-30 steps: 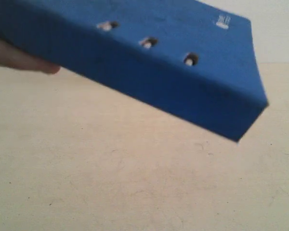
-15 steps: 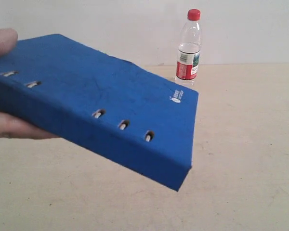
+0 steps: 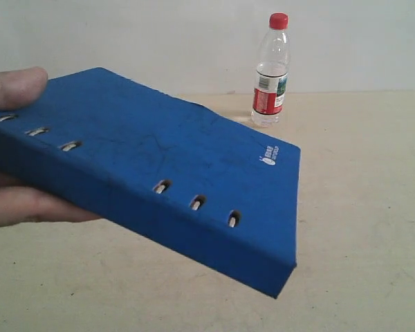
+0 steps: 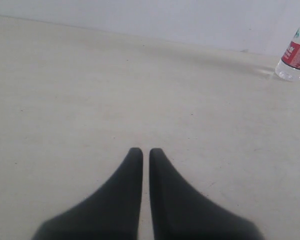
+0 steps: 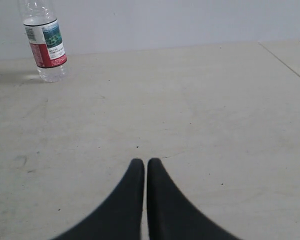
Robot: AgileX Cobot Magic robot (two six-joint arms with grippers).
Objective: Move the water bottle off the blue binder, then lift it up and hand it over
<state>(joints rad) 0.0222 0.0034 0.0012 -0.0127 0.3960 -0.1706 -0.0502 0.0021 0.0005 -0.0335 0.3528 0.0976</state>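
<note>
A person's hand (image 3: 14,200) holds the blue binder (image 3: 166,166) tilted in the air, close to the exterior camera, spine holes toward the viewer. The water bottle (image 3: 270,72) stands upright on the beige table at the back, apart from the binder; it also shows as the water bottle (image 4: 296,55) at the frame edge and the water bottle (image 5: 45,42). My left gripper (image 4: 146,150) is shut with nothing in it, low over bare table. My right gripper (image 5: 146,161) is likewise shut and empty. Neither gripper appears in the exterior view.
The beige table (image 3: 360,228) stretches under the binder to a pale wall behind the bottle. A seam in the surface (image 5: 285,62) runs at one side of the right wrist view.
The hand has swung the binder down and left from filling the frame top, uncovering the bottle, then shifted it slightly right and lower. The bottle has not moved.
</note>
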